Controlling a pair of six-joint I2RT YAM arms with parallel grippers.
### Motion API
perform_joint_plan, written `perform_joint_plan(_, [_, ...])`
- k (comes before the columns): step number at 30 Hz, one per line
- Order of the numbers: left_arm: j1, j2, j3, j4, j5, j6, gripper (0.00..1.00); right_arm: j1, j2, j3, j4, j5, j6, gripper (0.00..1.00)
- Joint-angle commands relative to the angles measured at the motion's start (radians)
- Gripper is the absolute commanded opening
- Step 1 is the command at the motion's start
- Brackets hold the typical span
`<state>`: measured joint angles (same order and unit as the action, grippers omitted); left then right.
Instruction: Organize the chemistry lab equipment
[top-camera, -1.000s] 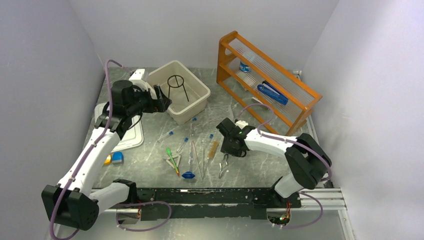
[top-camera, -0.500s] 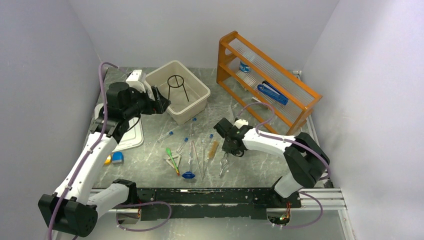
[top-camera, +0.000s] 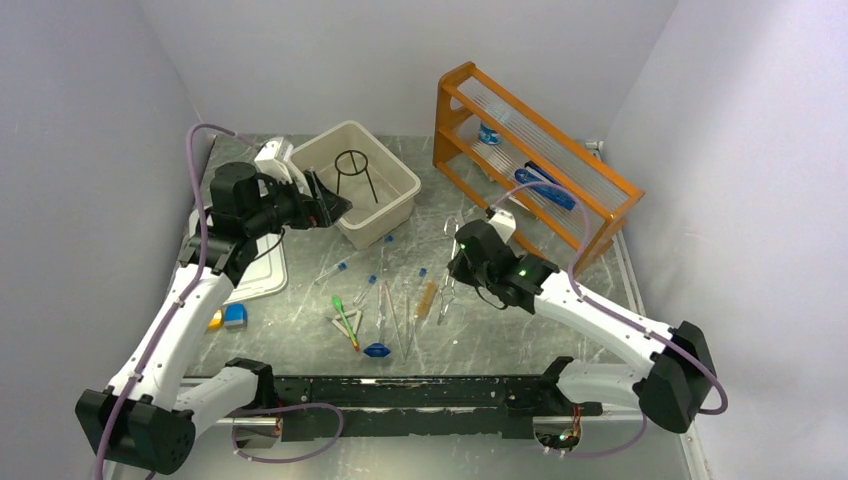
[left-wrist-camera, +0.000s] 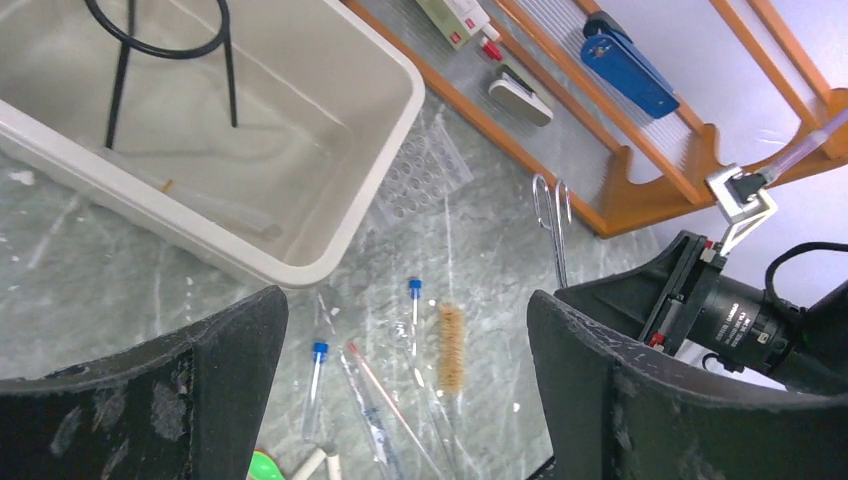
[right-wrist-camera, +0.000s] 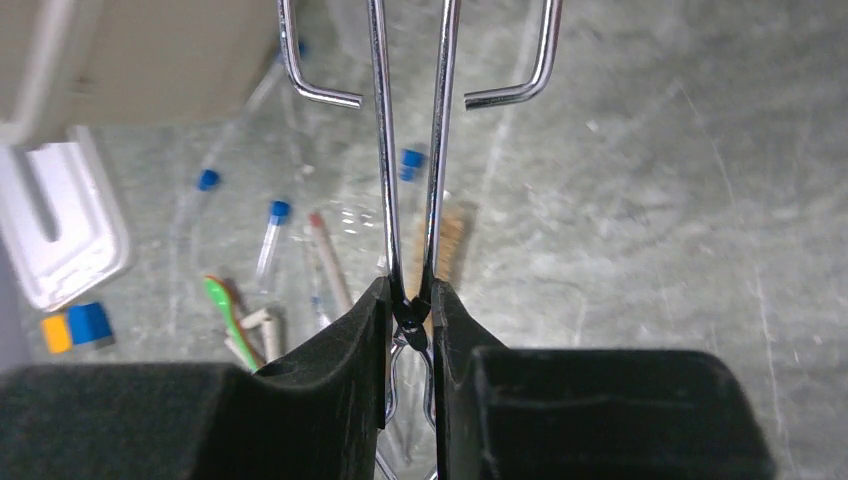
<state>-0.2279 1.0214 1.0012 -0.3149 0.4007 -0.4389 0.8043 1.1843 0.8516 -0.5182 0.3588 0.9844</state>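
Gripped metal tweezers (right-wrist-camera: 381, 150), top cut off

Counted here are 4 blue-capped test tubes (top-camera: 340, 269), 1 brush (left-wrist-camera: 451, 345), 1 black wire ring stand (top-camera: 355, 170), 1 pair of metal tweezers (right-wrist-camera: 382, 150), 1 beige bin (top-camera: 385, 222), 1 orange shelf rack (top-camera: 558, 137) and 2 small blocks (top-camera: 235, 315).

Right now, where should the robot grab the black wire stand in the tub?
Grip the stand by its round top ring, coming straight down from above. It sits upright on its legs inside the tub, and the tub's walls would probably block a sideways reach.
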Motion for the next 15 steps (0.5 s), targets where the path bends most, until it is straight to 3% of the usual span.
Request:
perform_joint_plan(1, [0.004,0.003,0.062,0.022,0.039,-0.069,0.93,0.001,-0.03,0.087,0.204,-0.012,-0.185,0.0])
perform_joint_plan(9, [0.004,-0.104,0.137,-0.1,-0.368,-0.035,0.92,0.001,0.157,0.347,0.481,-0.143,-0.513,0.0])
perform_joint_plan(15, [0.004,-0.143,0.187,-0.159,-0.453,-0.019,0.92,0.001,0.364,0.539,0.616,-0.212,-0.711,0.0])
